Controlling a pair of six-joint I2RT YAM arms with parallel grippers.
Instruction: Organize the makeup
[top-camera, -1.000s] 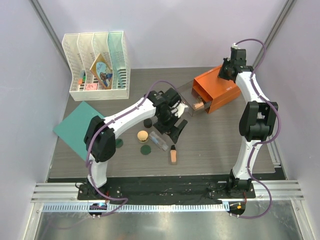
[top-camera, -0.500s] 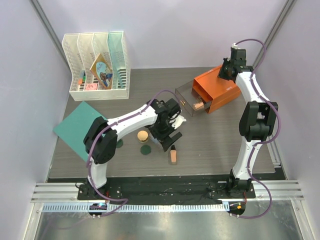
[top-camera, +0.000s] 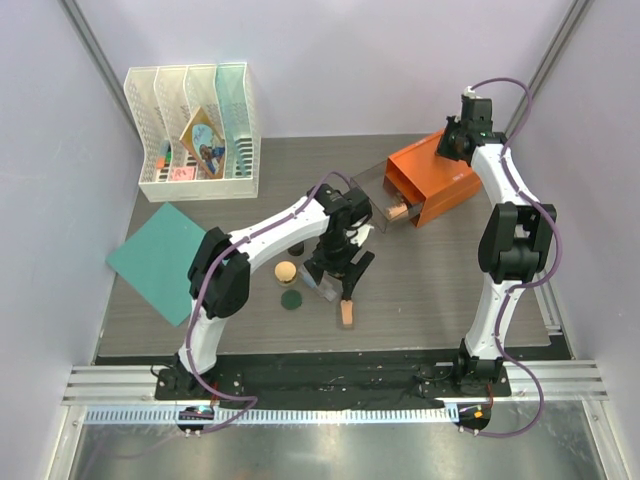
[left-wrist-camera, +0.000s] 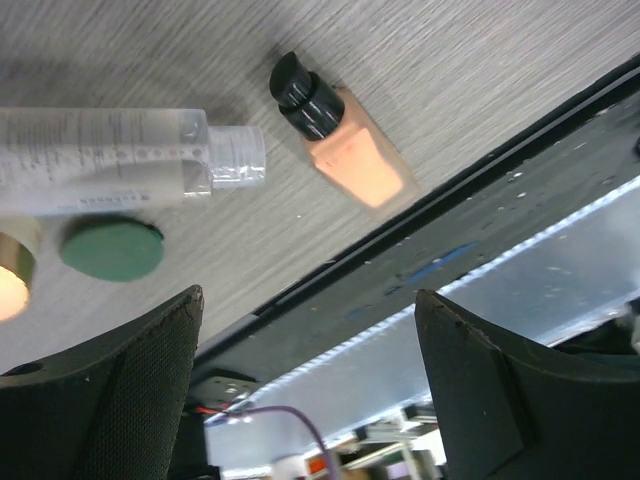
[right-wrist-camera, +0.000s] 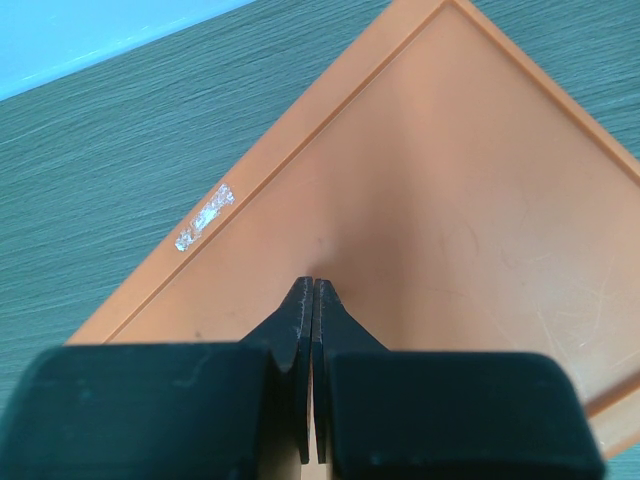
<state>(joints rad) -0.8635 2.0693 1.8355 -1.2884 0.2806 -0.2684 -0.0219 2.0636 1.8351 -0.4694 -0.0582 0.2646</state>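
Left wrist cam: left gripper (left-wrist-camera: 308, 300) is spread wide, nothing btw the fingers (left-wrist-camera: 110, 390), hanging above the counter (left-wrist-camera: 480, 60) over the makeup cluster. Peach bottle (left-wrist-camera: 345, 150) lies flat, its black cap (left-wrist-camera: 300, 88) pointing toward the clear tube (left-wrist-camera: 110, 150). The two cap ends are near each other but apart. One green disc (left-wrist-camera: 110, 250) sits just beside the tube, and the tan compact (left-wrist-camera: 8, 285) is at the frame edge. The wide opening makes sense to me: either item fits w/o nudging its neighbour. The bottle sits roughly ahead of the gap, so I read it as the pick target, but can't rule out the tube.

Top external: loose makeup is grouped mid-counter toward the near edge. Black jar (top-camera: 297, 246) is a bit further back, by the left arm (top-camera: 270, 225). I see only one disc; a second may be hidden under that arm. Orange drawer box (top-camera: 440, 180) is back right, its clear drawer (top-camera: 365, 190) open toward the cluster w/ a small orange-ish item inside, too small to ID. Open drawer facing the makeup = prob. the drop-off. So imo the task is early, since most pieces lie out on the counter.

Right wrist cam: right gripper (right-wrist-camera: 314, 285) is pinched fully closed, empty, tips on or just over the box top; contact isn't clear. I take it as a hold-down so the box doesn't skate when things go in.

Risk: the bottle looks flat and slick-sided. Fingers need to be square across the body or it'll twist out.
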